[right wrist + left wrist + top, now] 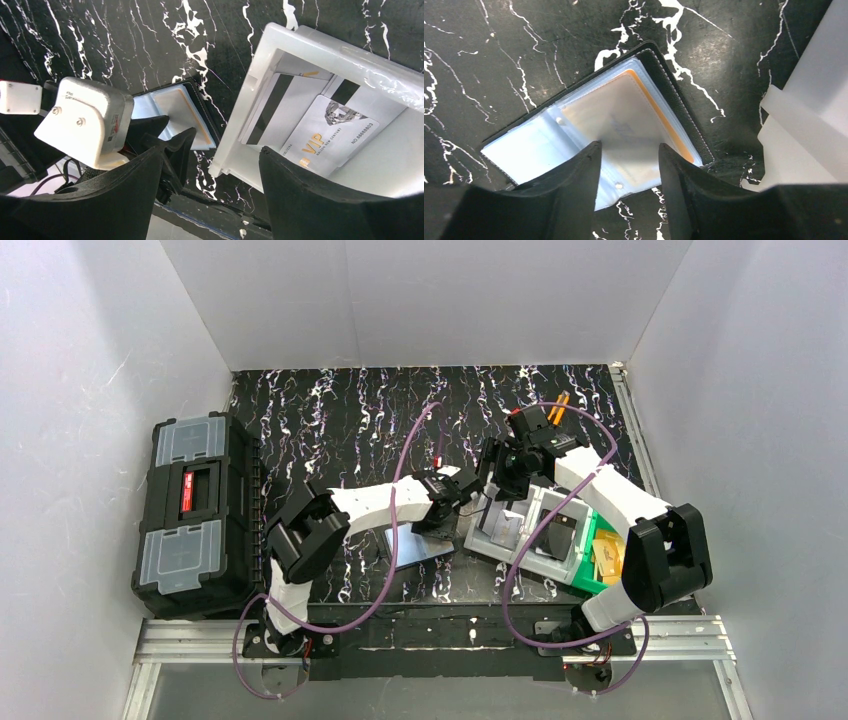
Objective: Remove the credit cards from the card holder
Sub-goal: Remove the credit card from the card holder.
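The card holder [524,147] lies open and flat on the marbled black table [499,50], inner pockets up, just beside the pale bin [250,100]. An orange-tan card [624,115] sits in its right-hand clear pocket [569,107], only its orange edge showing sharply through the plastic.

The left gripper [630,147] hangs over that pocket's near edge with its jaws partly apart and nothing pinched. Whether its tips touch the plastic, I cannot tell. The right gripper [211,152] is spread wide and empty above the bin's rim. A silvery VIP card [335,135] lies inside the bin, on top of a striped one.

The card is probably light, thin and stiff, with a slick face, and the glossy pocket will likely cling to it and bend before the card does. The holder itself is light, so I judge it may slide or lift when the card is pulled. The best hold is likely on the card's short edge at the pocket mouth, pinched across its thickness and drawn straight along the pocket. The holder's black cover could be pinned down meanwhile.
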Robot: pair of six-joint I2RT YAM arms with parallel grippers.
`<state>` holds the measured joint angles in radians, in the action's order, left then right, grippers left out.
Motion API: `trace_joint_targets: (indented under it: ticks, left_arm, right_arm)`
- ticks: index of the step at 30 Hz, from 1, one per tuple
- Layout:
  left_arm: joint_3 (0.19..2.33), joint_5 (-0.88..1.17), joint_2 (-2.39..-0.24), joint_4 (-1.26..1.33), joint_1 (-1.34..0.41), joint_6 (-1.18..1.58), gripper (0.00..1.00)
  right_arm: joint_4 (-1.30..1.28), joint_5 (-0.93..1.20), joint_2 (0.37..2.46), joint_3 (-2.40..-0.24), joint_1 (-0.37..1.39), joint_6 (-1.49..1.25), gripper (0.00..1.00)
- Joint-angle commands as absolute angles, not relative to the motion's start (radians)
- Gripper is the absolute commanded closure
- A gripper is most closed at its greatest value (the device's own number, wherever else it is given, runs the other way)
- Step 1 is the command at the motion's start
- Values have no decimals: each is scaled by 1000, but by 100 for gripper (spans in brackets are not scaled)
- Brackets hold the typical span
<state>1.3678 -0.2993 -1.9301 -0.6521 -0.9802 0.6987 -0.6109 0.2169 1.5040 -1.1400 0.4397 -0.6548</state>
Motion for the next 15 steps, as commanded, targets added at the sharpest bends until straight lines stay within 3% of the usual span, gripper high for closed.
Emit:
trace_joint_targets:
  ticks: [1,11,15]
  left_arm:
    - [1282,-304,-1983,-700,-987,690,61]
    - [1116,-157,-1887,-558,-914,705,100]
    - [1035,-78,-1840,-491,-865,715,100]
  right_arm:
    - [-603,229,1476,-1124,440,-641,22]
    - [-588,254,1470,-1081,445,-641,22]
    - [-589,254,1474,-1076,463,-643,22]
